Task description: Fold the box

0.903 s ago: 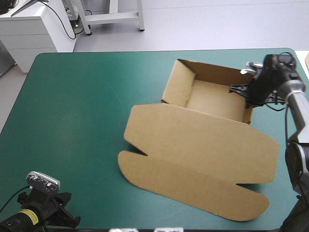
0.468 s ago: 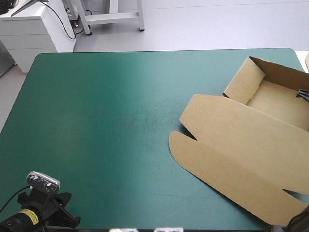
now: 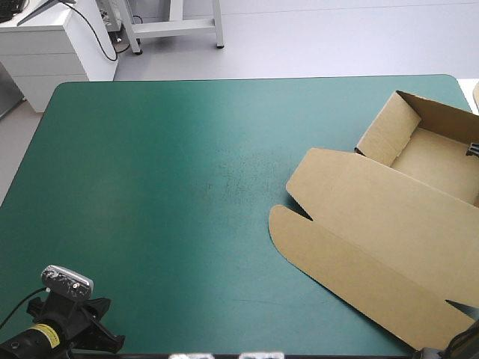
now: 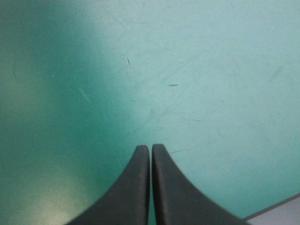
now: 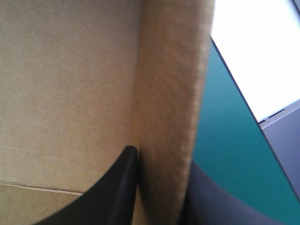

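The box (image 3: 374, 224) seems light yet stiff; the right tool (image 5: 161, 166) is opening around its upright wall; the left tool (image 4: 150, 149), well apart from it, is pressed together.

Teal-green table cover (image 3: 142, 194), faint scuff marks (image 3: 232, 178) near its middle

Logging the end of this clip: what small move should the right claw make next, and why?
Probably open further and let go. The right claw is opening around a wall of the box, which already stands as an open tray with its lid flat, by the table's right edge. The left claw, shut over bare table, is too far off to help.
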